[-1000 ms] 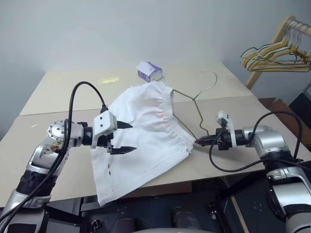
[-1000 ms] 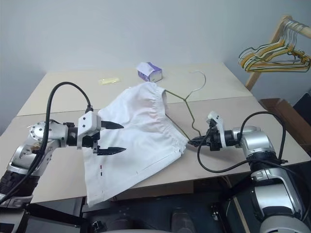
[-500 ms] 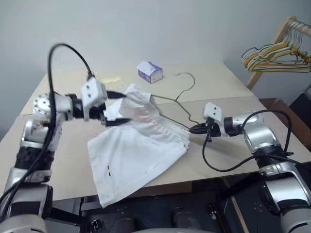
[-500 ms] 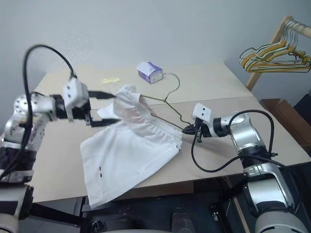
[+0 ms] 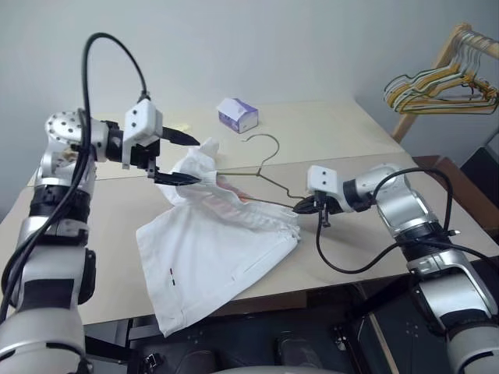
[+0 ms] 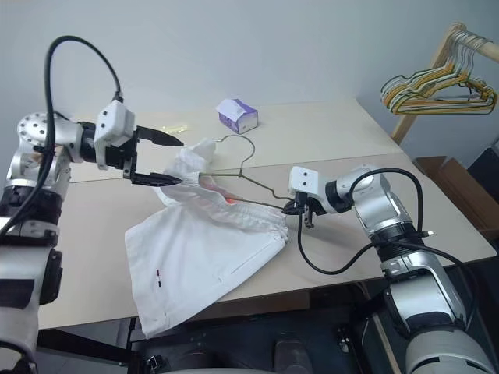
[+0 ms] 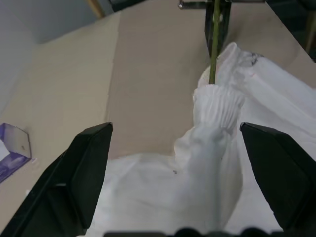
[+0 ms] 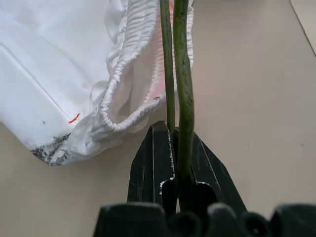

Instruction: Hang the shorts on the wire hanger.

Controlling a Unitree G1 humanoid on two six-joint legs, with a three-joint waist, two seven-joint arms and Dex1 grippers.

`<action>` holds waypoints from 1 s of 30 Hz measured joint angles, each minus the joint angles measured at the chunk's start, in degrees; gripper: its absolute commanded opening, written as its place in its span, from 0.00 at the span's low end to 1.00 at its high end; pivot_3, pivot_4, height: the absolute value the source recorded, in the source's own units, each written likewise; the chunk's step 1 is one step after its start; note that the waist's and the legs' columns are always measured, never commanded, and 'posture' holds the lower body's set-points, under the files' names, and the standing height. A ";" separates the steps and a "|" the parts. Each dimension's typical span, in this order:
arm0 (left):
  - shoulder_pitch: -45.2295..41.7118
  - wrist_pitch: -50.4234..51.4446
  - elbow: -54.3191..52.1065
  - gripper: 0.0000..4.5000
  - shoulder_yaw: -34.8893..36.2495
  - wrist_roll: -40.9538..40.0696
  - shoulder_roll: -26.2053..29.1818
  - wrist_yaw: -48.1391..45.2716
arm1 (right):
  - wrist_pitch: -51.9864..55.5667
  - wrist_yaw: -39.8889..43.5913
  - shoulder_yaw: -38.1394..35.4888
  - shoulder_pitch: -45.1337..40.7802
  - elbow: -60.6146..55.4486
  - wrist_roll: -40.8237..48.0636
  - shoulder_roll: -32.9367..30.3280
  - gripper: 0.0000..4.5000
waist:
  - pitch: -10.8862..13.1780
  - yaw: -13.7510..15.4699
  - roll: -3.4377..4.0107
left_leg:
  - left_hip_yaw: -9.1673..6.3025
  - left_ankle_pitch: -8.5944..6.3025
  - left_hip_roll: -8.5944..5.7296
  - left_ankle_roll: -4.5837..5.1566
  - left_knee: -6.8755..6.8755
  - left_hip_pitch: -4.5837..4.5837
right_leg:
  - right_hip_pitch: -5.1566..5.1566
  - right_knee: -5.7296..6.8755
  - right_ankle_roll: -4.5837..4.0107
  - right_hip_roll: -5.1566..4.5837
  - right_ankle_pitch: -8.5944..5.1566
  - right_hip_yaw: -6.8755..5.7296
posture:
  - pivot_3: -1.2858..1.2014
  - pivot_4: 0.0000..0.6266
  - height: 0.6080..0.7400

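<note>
My right gripper (image 5: 301, 207) is clamped tight on one shoulder end of the thin olive-green wire hanger (image 5: 261, 176), its silvery hook pointing toward eleven o'clock. My left gripper (image 5: 181, 158) is spread wide around the bunched waistband of the white thin-fabric shorts (image 5: 210, 249), without pinching it. The hanger's far shoulder pokes into that raised waistband; the legs trail toward seven o'clock on the beige table (image 5: 343, 132).

white thin-fabric shorts (image 5: 214, 241): one | thin olive-green wire hanger (image 5: 261, 178): one | small purple-and-white tissue box (image 5: 238, 114): one | black two-fingered grippers: two, left (image 5: 173, 157), right (image 5: 301, 206)
</note>
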 measured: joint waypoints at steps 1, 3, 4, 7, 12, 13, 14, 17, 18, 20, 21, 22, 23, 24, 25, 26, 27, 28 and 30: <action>-0.83 -0.89 1.29 1.00 -0.88 0.69 -0.42 -0.57 | 1.11 0.15 0.24 -0.12 -0.57 -0.03 0.18 0.00 | 0.00 -0.16 0.00 | 0.00 0.00 0.00 0.00 0.01 -0.01 | 0.00 0.00 0.00 0.00 0.00 0.00 | 0.48 0.00 1.00; -1.88 -2.73 3.50 1.00 -2.99 1.85 -0.94 -1.27 | 3.61 0.41 0.78 -0.54 -1.89 -0.04 0.31 0.00 | 0.00 -0.48 0.00 | -0.01 0.00 0.01 0.00 0.01 -0.02 | -0.03 0.02 0.00 0.00 0.00 0.01 | 0.48 0.00 1.00; -2.19 -3.59 4.22 1.00 -4.09 2.30 -1.02 -1.39 | 4.71 0.44 0.93 -0.76 -2.40 -0.07 0.33 0.00 | 0.00 -0.60 0.00 | -0.01 0.00 0.01 0.00 0.01 -0.05 | -0.07 0.03 0.00 0.00 0.00 0.02 | 0.48 0.00 1.00; -2.65 -5.30 5.69 1.00 -7.29 2.24 -1.04 -1.46 | 6.60 0.21 1.56 -1.18 -3.57 -0.51 0.34 0.00 | 0.00 -1.27 0.00 | -0.02 0.00 0.03 0.00 0.02 -0.09 | -0.12 0.05 0.00 0.01 0.00 0.02 | 0.48 0.00 1.00; -4.31 -5.31 7.82 0.86 -10.95 1.93 -1.01 -1.48 | 8.75 -0.12 1.84 -1.22 -4.03 -1.02 0.59 0.00 | 0.00 -1.96 0.00 | -0.07 0.00 0.02 0.01 0.06 -0.17 | -0.16 0.07 0.01 0.00 0.00 0.01 | 0.48 0.00 1.00; -4.69 -5.25 8.50 0.78 -11.21 2.05 -1.08 -1.48 | 8.94 -0.11 1.85 -1.25 -4.07 -1.03 0.62 0.00 | 0.00 -2.04 0.00 | -0.07 0.00 0.02 0.01 0.06 -0.18 | -0.17 0.07 0.01 0.00 0.00 0.01 | 0.48 0.00 1.00; -5.10 -5.02 9.45 0.73 -11.24 2.23 -1.23 -1.48 | 9.28 -0.10 1.85 -1.32 -4.07 -1.04 0.70 0.00 | 0.00 -2.10 0.00 | -0.07 0.00 0.02 0.01 0.06 -0.19 | -0.18 0.07 0.01 0.00 0.00 0.01 | 0.48 0.00 1.00; -5.59 -4.55 10.91 0.50 -11.71 2.29 -1.58 -1.49 | 9.70 -0.09 1.89 -1.40 -4.18 -1.04 0.86 0.00 | 0.00 -2.14 0.00 | -0.08 0.00 0.02 0.01 0.07 -0.20 | -0.19 0.07 0.02 0.00 -0.01 0.00 | 0.48 0.00 1.00; -5.59 -4.47 11.24 0.42 -11.77 2.27 -1.68 -1.49 | 9.74 -0.09 1.90 -1.40 -4.27 -1.06 0.86 0.00 | 0.00 -2.14 0.00 | -0.09 0.00 0.03 0.01 0.07 -0.22 | -0.20 0.07 0.02 0.00 -0.01 -0.01 | 0.48 0.00 1.00; -5.70 -4.52 12.03 0.27 -11.94 2.33 -1.72 -1.49 | 9.76 -0.10 1.92 -1.40 -4.71 -1.08 0.86 0.00 | 0.00 -2.15 0.00 | -0.09 -0.01 0.03 0.01 0.10 -0.25 | -0.22 0.08 0.02 0.00 -0.01 -0.01 | 0.48 0.00 1.00; -5.80 -4.56 12.37 0.19 -11.96 2.39 -1.72 -1.49 | 9.76 -0.11 1.91 -1.40 -4.89 -1.08 0.86 0.00 | 0.00 -2.14 0.00 | -0.10 -0.01 0.03 0.01 0.10 -0.27 | -0.23 0.07 0.02 0.00 -0.01 -0.02 | 0.48 0.00 1.00; -5.94 -4.75 12.69 0.12 -12.09 2.58 -1.72 -1.49 | 9.78 -0.12 1.92 -1.40 -5.09 -1.08 0.86 0.00 | 0.00 -2.13 0.00 | -0.10 -0.01 0.03 0.01 0.11 -0.28 | -0.23 0.07 0.02 0.00 0.00 -0.02 | 0.47 0.00 1.00; -6.02 -4.82 13.01 0.05 -12.13 2.64 -1.73 -1.49 | 9.78 -0.16 1.92 -1.40 -5.27 -1.09 0.86 0.00 | 0.00 -2.12 0.00 | -0.11 0.00 0.03 0.01 0.11 -0.29 | -0.23 0.08 0.02 -0.01 0.00 -0.03 | 0.47 0.00 1.00; -6.06 -4.82 13.33 0.01 -12.13 2.64 -1.73 -1.49 | 9.78 -0.23 1.92 -1.40 -5.40 -1.10 0.86 0.00 | 0.00 -2.12 0.00 | -0.11 -0.01 0.03 0.01 0.11 -0.29 | -0.23 0.07 0.02 -0.01 0.00 -0.04 | 0.47 0.00 1.00; -6.06 -4.82 13.51 0.01 -12.19 2.63 -1.73 -1.49 | 9.78 -0.37 1.92 -1.40 -5.54 -1.18 0.86 0.00 | 0.00 -2.12 0.00 | -0.11 -0.01 0.03 0.01 0.12 -0.30 | -0.24 0.08 0.02 -0.01 0.00 -0.04 | 0.48 0.00 1.00; -6.06 -4.83 13.54 0.01 -12.25 2.61 -1.73 -1.49 | 9.86 -0.54 1.92 -1.40 -5.61 -1.20 0.86 0.00 | 0.00 -2.12 0.00 | -0.12 -0.01 0.03 0.01 0.13 -0.31 | -0.24 0.08 0.02 -0.01 0.00 -0.05 | 0.48 0.00 1.00; -6.07 -4.85 13.54 0.01 -12.30 2.59 -1.72 -1.49 | 9.96 -0.66 1.92 -1.40 -5.65 -1.21 0.86 0.00 | 0.00 -2.11 0.00 | -0.12 -0.01 0.03 0.01 0.13 -0.32 | -0.24 0.07 0.02 -0.01 0.00 -0.05 | 0.48 0.00 1.00; -6.09 -4.96 13.55 0.01 -12.37 2.60 -1.72 -1.49 | 10.14 -0.74 1.92 -1.40 -5.71 -1.20 0.86 0.00 | 0.00 -2.10 0.00 | -0.12 -0.01 0.03 0.01 0.14 -0.32 | -0.24 0.07 0.02 -0.01 0.00 -0.05 | 0.48 0.00 1.00; -6.22 -6.04 13.82 0.01 -12.04 3.34 -1.81 -1.36 | 9.88 -1.16 1.91 -1.35 -5.90 -1.21 0.84 0.00 | 0.00 -2.10 0.00 | -0.12 -0.01 0.03 0.01 0.14 -0.33 | -0.26 0.07 0.02 -0.01 0.00 -0.05 | 0.48 0.00 1.00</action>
